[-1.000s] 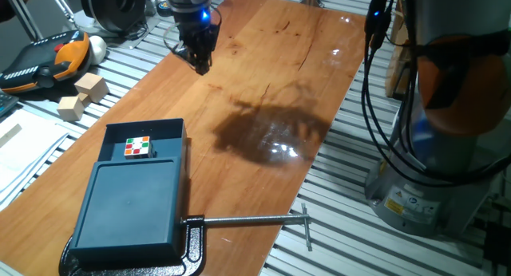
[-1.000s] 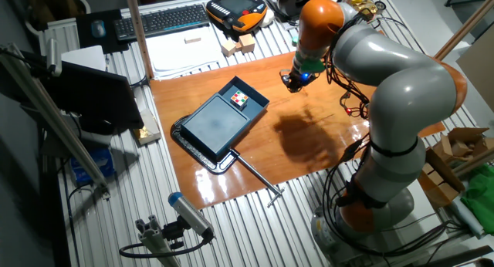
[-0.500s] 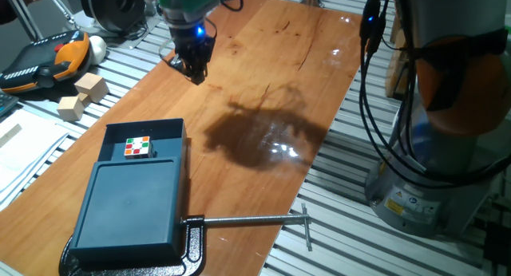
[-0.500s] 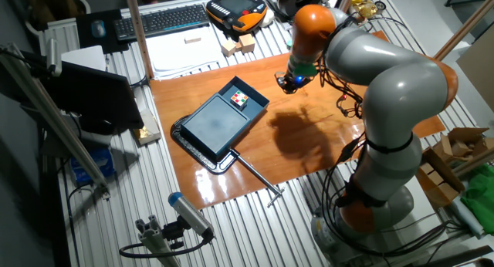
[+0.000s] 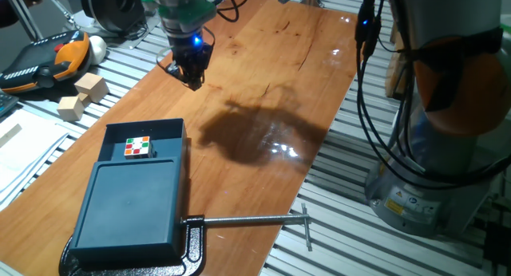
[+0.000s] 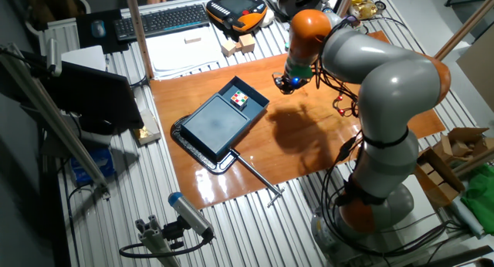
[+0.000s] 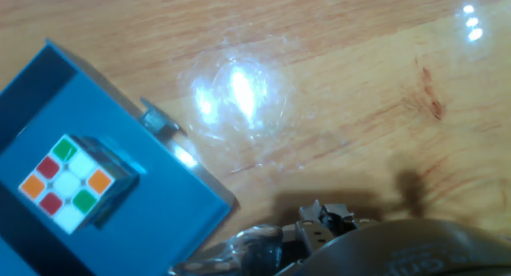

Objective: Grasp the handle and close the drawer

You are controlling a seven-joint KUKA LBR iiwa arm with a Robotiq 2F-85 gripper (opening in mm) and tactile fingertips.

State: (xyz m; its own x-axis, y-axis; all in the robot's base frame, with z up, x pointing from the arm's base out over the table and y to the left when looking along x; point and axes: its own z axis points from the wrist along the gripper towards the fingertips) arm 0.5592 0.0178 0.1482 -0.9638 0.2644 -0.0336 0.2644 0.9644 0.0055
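The drawer (image 5: 142, 134) is a dark teal tray standing open from its flat-topped box (image 5: 132, 208), with a Rubik's cube (image 5: 138, 147) inside. The drawer also shows in the other fixed view (image 6: 253, 95) and at the left of the hand view (image 7: 152, 204). The handle (image 7: 158, 122) is a small tab on the drawer's narrow front wall. My gripper (image 5: 193, 78) hangs above the wooden table, well beyond the drawer's front, apart from it. Its fingers look closed to a point and hold nothing. It also shows in the other fixed view (image 6: 283, 84).
A black clamp (image 5: 190, 246) with a long silver rod (image 5: 251, 221) holds the box at the table's near edge. Wooden blocks (image 5: 82, 96) and an orange pendant (image 5: 49, 59) lie on the slatted bench to the left. The robot base (image 5: 435, 148) stands at the right.
My gripper has moved a little to the left along the far part of the table, toward the side where the drawer is. The drawer and cube have not moved.
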